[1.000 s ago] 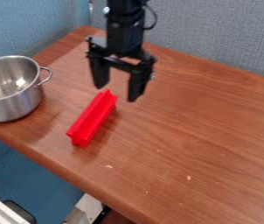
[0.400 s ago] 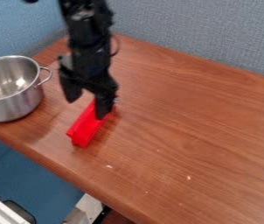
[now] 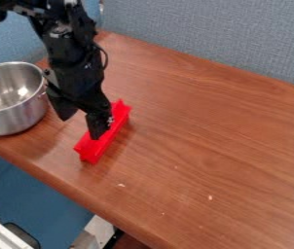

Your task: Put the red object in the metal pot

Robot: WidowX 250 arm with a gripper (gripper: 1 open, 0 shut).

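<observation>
Red block (image 3: 103, 135): lies flat on the table, long axis running from about 7 o'clock at its near end to 1 o'clock at its far end; the near end sits close to the table's front edge.
Gripper (image 3: 82, 120): black, pointing straight down over the upper half of the block, at the end of a dark arm that comes in from 11 o'clock.
Fingers (image 3: 96, 124): spread wide, holding nothing. One finger stands in front of the block's upper middle and hides part of it; the other stands just off the block's left long side, toward 9 o'clock.
Block against fingers: the block's left edge and middle fall in the gap between the two fingers; its far end pokes out past them toward 1 o'clock, its near end toward 7 o'clock. Whether the tips touch the block or the table I cannot tell from here.
Pot (image 3: 10, 95): shiny steel, upright, at 9 o'clock from the block, near the table's left corner; apart from the block, with the gripper between them.
Table (image 3: 215, 126): reddish-brown wood, set against a blue wall.
</observation>
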